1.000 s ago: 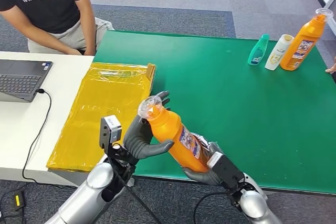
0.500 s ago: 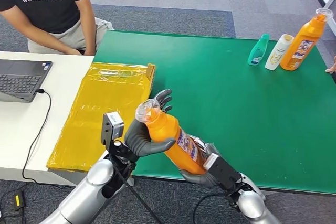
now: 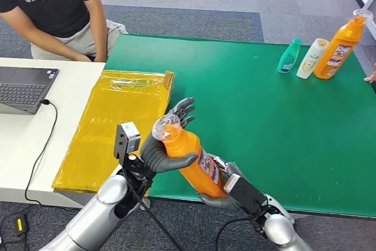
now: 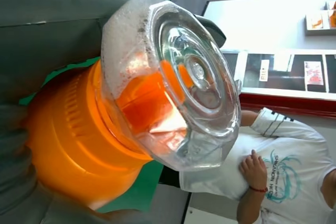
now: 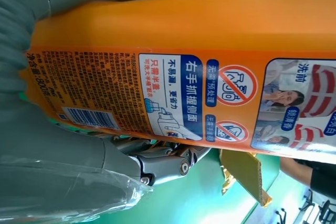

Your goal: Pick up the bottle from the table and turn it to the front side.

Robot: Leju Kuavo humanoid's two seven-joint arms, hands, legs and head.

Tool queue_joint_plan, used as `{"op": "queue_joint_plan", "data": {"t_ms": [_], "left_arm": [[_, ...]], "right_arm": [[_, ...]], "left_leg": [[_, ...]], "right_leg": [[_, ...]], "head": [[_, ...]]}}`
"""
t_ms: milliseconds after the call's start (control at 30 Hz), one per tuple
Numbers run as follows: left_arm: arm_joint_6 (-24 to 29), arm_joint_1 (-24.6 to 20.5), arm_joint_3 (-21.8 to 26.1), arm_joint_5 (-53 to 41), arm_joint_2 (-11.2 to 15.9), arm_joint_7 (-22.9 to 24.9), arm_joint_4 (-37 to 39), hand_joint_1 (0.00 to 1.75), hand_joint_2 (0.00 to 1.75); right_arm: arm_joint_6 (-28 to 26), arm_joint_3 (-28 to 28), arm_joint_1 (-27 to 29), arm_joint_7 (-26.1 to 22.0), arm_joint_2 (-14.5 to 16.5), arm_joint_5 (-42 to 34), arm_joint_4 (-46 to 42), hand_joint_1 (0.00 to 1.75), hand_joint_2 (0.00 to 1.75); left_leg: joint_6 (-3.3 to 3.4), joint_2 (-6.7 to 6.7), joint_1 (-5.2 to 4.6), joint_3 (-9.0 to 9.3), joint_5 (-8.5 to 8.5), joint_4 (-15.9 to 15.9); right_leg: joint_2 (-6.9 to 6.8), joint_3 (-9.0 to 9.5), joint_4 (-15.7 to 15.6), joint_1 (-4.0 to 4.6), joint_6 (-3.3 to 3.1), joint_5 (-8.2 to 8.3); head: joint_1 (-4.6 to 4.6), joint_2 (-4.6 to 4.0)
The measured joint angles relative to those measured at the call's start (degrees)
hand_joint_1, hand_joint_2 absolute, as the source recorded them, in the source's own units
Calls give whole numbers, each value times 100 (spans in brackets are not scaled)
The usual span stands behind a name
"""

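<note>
An orange bottle with a clear cap is lifted off the green table, tilted with the cap up and to the left. My left hand is open around its neck and shoulder. My right hand holds its base from below. The left wrist view looks straight at the clear cap over the orange bottle. In the right wrist view the bottle shows its back label with a barcode, and my right hand wraps the lower body.
A yellow-taped cardboard box lies at the table's left end beside a white desk with a laptop. A person sits behind it. At the far right stand a second orange bottle, a white bottle and a teal bottle.
Both hands have shifted the bottle slightly left and toward me; the cap end has moved a little further left.
</note>
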Motion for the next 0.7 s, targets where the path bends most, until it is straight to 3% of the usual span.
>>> {"op": "queue_joint_plan", "data": {"t_ms": [67, 700], "left_arm": [[-13, -6, -2, 0, 2, 1, 1, 175, 175], [-100, -27, -56, 102, -7, -4, 1, 175, 175]], "right_arm": [[0, 3, -8, 0, 0, 0, 8, 175, 175], [-6, 52, -82, 7, -2, 24, 122, 175, 175]], "left_leg": [[0, 0, 0, 0, 0, 0], [0, 0, 0, -1, 0, 0]], "right_leg": [[0, 0, 0, 0, 0, 0], [0, 0, 0, 0, 0, 0]], "head": [[0, 0], [-1, 0]]}}
